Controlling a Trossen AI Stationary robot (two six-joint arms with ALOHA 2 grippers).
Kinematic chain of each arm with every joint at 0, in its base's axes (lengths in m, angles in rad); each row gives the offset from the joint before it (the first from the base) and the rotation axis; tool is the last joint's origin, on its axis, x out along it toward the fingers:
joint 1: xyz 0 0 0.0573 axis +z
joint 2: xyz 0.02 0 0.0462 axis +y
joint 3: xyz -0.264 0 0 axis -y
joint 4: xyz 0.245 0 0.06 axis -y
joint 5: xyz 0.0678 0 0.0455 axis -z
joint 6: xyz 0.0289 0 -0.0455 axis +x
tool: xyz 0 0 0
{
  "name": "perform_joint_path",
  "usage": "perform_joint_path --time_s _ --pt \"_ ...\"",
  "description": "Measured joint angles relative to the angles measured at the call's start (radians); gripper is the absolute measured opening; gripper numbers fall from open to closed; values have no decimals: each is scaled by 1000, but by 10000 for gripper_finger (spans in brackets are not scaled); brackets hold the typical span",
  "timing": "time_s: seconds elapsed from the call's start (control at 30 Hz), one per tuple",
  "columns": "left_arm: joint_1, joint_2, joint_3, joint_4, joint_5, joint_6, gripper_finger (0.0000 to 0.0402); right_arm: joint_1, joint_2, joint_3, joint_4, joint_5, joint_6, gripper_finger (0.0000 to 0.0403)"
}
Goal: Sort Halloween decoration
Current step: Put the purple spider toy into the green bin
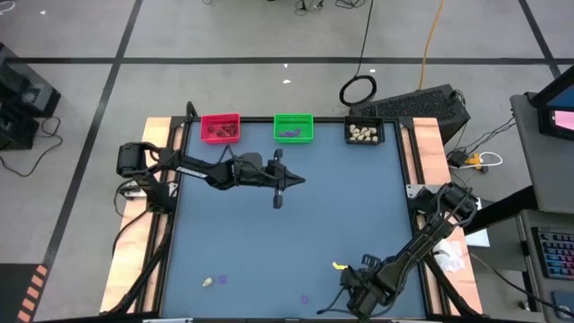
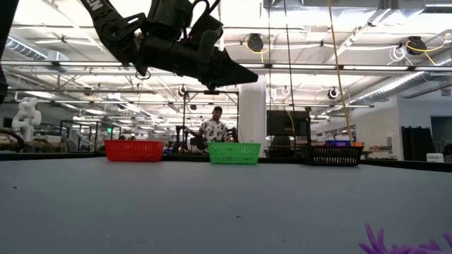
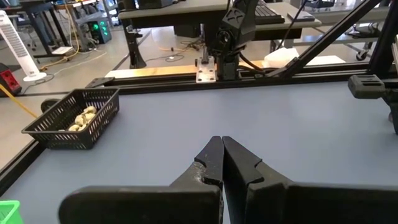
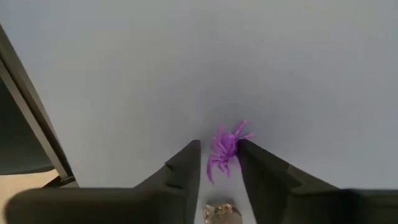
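Right gripper (image 4: 219, 163) straddles purple spider (image 4: 225, 147), fingers not yet pinched.
Spider looks light, flimsy-legged; pinch its body.

- The high view looks straight down on the whole counter (image 1: 287, 233), both arms and the surrounding floor.
- The low view sits at counter height, facing level toward the red bin (image 2: 134, 150), green bin (image 2: 234, 153) and black bin (image 2: 332, 155), which the high view also shows.
- The left wrist view looks across the counter past the black bin.
- The right wrist view looks closely down on the counter surface.
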Motion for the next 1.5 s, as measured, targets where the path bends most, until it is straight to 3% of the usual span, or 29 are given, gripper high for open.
perform_joint_path --time_s 0.33,0.63,0.9,1.17,1.5 --pt "0 0 0 -6 0 -8 0 -1 4 36 -117 1 -35 8" --pt "0 -19 0 44 0 -33 0 -35 -2 144 -309 87 -122 3" --pt "15 -67 -90 150 -11 -56 0 -166 -63 139 -335 326 -335 1" --pt "41 -97 -259 374 -10 -136 0 -364 -150 13 -133 392 -665 1" --pt "40 -236 -384 386 -31 -128 0 -711 -248 -75 145 369 -1086 0"
